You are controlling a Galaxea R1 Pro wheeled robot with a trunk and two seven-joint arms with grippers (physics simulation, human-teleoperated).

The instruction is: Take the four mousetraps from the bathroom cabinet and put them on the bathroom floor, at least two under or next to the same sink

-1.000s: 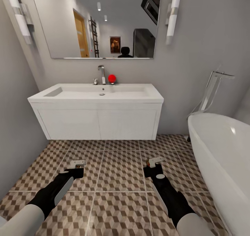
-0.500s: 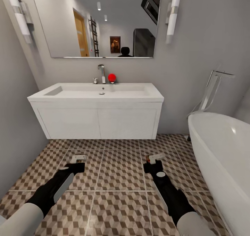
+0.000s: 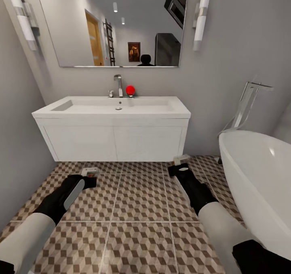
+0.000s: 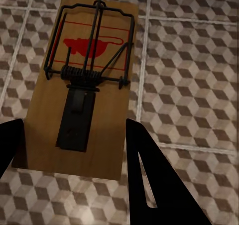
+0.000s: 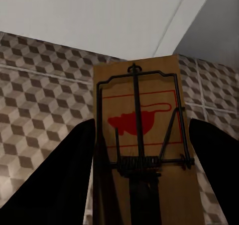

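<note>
Floor [image 3: 141, 193], tiled in a cube pattern, runs from the near edge to the far wall, passing under the wall-hung sink [image 3: 113, 106]. Two traps are held, one per gripper, each above the tiles and short of the vanity's front.

The right gripper [image 3: 182, 166] is set farther and lies nearer the sink's right end. Its trap [image 5: 142, 135] is clamped across its width between the fingers. The long axis runs straight out from the gripper toward the far wall.

The left gripper [image 3: 88, 176] is nearer, below the sink's left half. Its trap [image 4: 82, 80] is held the same way, long axis forward, flat over the tiles.

Placement under the sink is judged to need forward reach and lowering.
</note>
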